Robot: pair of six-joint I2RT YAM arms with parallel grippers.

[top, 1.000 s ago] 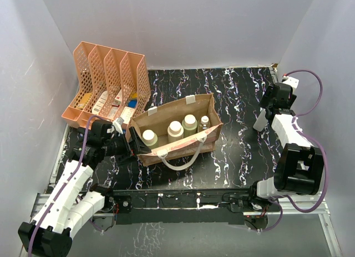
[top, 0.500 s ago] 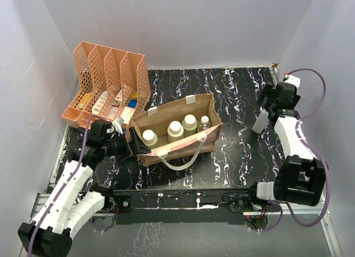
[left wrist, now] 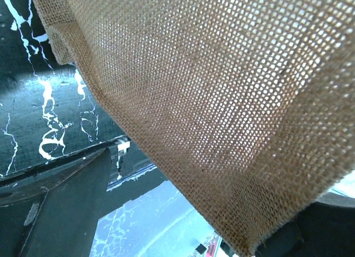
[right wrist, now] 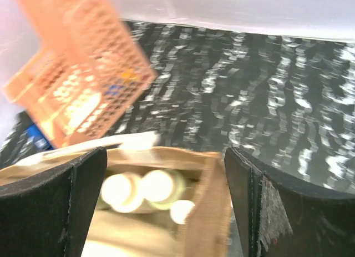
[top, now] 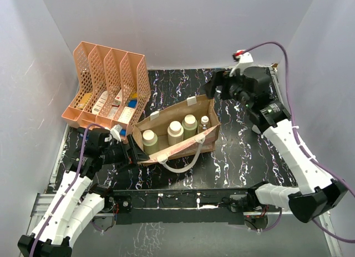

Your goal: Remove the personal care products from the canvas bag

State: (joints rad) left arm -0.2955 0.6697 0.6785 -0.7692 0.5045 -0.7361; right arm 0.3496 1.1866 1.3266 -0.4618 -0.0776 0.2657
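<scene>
The canvas bag (top: 178,141) stands open at mid-table. In it, several personal care products stand upright in a row: cream bottles with white caps (top: 148,137) (top: 175,129) (top: 190,122) and a small clear one (top: 204,122). My left gripper (top: 131,147) is at the bag's left end, jaws apart; in the left wrist view the bag's weave (left wrist: 222,85) fills the space between its fingers (left wrist: 72,201), with a gap on the left side. My right gripper (top: 213,90) hovers open above the bag's far right end; blurred caps (right wrist: 158,185) show between its fingers (right wrist: 55,207).
An orange mesh file rack (top: 108,85) with small boxes and blue items stands at the back left, close to the bag's left end; it also shows in the right wrist view (right wrist: 83,85). The bag's white loop handle (top: 186,161) droops over the front.
My right arm has swung from the table's right edge over to the bag's far right end. The left gripper has narrowed a little round the bag's left wall, and that end shifted slightly.
</scene>
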